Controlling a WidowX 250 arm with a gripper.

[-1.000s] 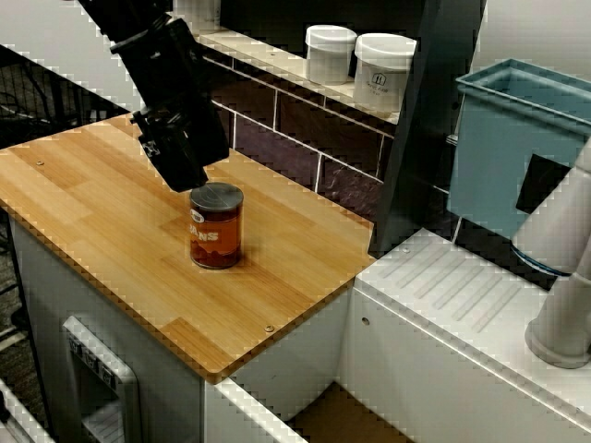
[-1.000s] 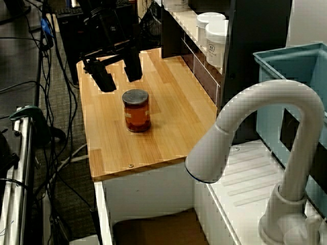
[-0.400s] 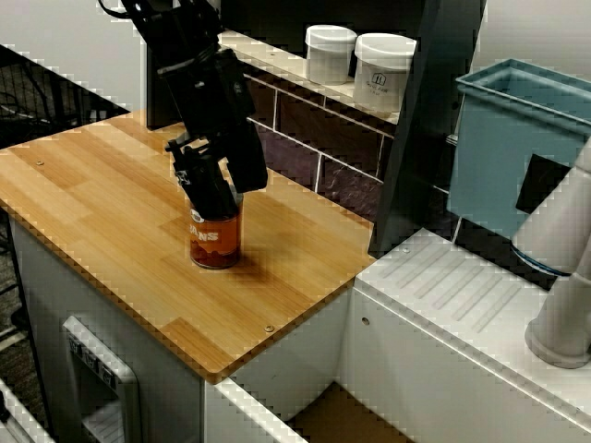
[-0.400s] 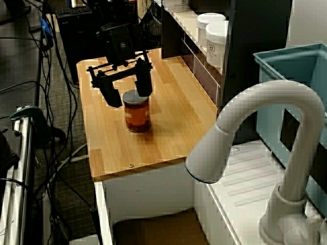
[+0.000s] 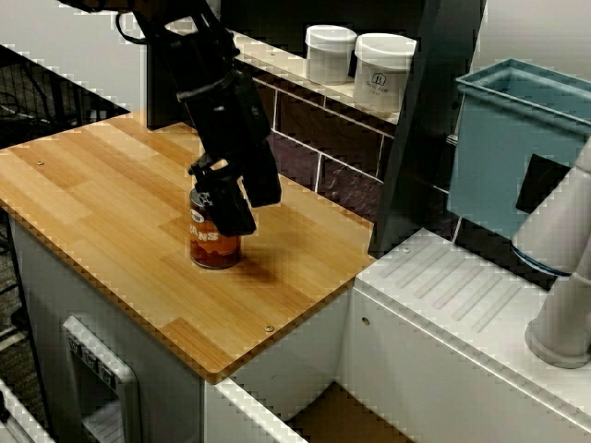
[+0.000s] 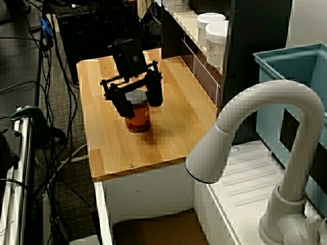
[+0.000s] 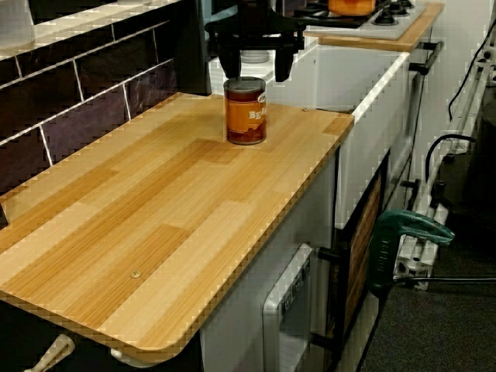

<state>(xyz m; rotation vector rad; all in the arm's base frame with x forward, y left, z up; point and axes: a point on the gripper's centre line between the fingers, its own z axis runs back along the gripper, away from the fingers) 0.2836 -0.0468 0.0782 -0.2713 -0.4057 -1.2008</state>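
The can (image 6: 138,118) stands upright near the sink end of the counter, just beside my fingers (image 6: 155,93); they are spread wide, both on the sink side of it.

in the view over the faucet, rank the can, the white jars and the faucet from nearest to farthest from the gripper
From the gripper:
1. can, right at the open jaws.
2. white jars, farther back on the right.
3. faucet, in the foreground.

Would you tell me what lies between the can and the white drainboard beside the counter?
Only bare wood of the counter lies between the can and the drainboard, as the view facing the tiled wall shows.
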